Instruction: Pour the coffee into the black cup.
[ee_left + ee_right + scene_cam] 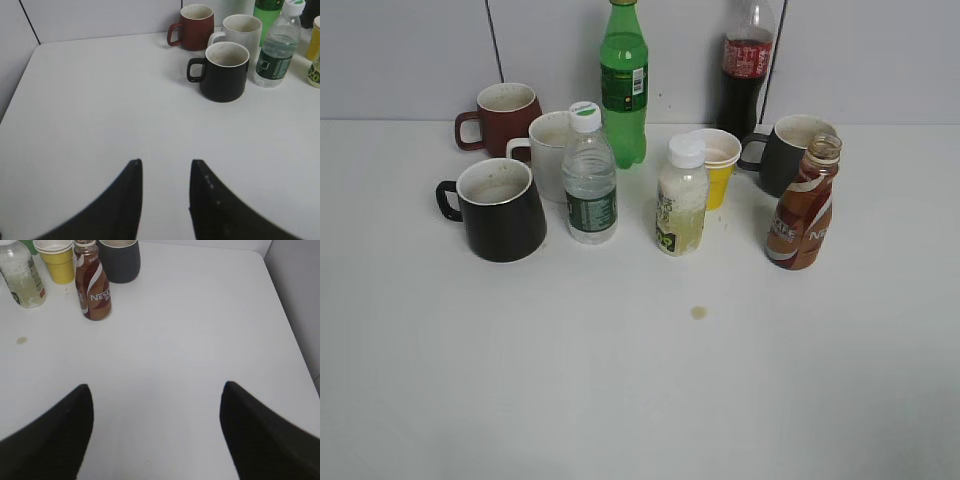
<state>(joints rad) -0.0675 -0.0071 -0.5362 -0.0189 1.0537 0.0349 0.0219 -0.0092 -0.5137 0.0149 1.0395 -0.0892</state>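
The coffee (804, 208) is a brown curvy bottle with a white swirl and no cap. It stands upright at the right of the group and shows in the right wrist view (92, 287). The black cup (501, 209) is a glossy black mug, white inside, at the left front, handle to the left; it shows in the left wrist view (224, 71). My left gripper (165, 163) is open and empty, well short of the black cup. My right gripper (157, 387) is wide open and empty, short of the coffee. Neither gripper shows in the exterior view.
A reddish-brown mug (505, 118), a white mug (549, 152), a water bottle (589, 178), a green bottle (623, 85), a pale juice bottle (682, 198), a yellow paper cup (718, 166), a cola bottle (745, 65) and a dark grey mug (786, 152) crowd the back. A small brown spot (699, 312) lies on the white table (640, 390).
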